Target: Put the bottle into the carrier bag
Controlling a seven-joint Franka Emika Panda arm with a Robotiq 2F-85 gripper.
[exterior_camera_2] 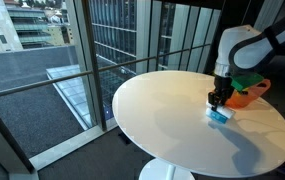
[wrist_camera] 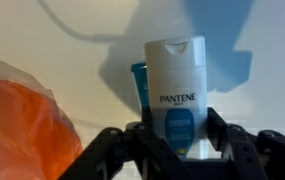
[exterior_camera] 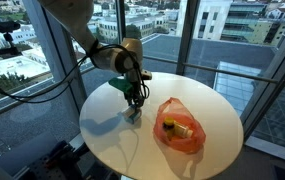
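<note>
A white and blue Pantene bottle (wrist_camera: 177, 75) lies on a teal box on the round white table (exterior_camera: 107, 135), with the box's edge showing beside it. My gripper (wrist_camera: 177, 135) is down at the table and its two fingers press against the bottle's lower sides. In both exterior views the gripper (exterior_camera: 133, 103) (exterior_camera_2: 216, 100) stands just over the bottle (exterior_camera: 135, 113) (exterior_camera_2: 220, 116). The orange carrier bag (exterior_camera: 179, 128) lies on the table a short way from the bottle. It also shows in an exterior view (exterior_camera_2: 250, 90) and at the left of the wrist view (wrist_camera: 22, 125).
The table (exterior_camera_2: 162, 110) stands next to floor-to-ceiling windows with dark frames (exterior_camera: 187, 40). The bag holds a yellowish item (exterior_camera: 180, 126). The table's edge is near the bag on its far side.
</note>
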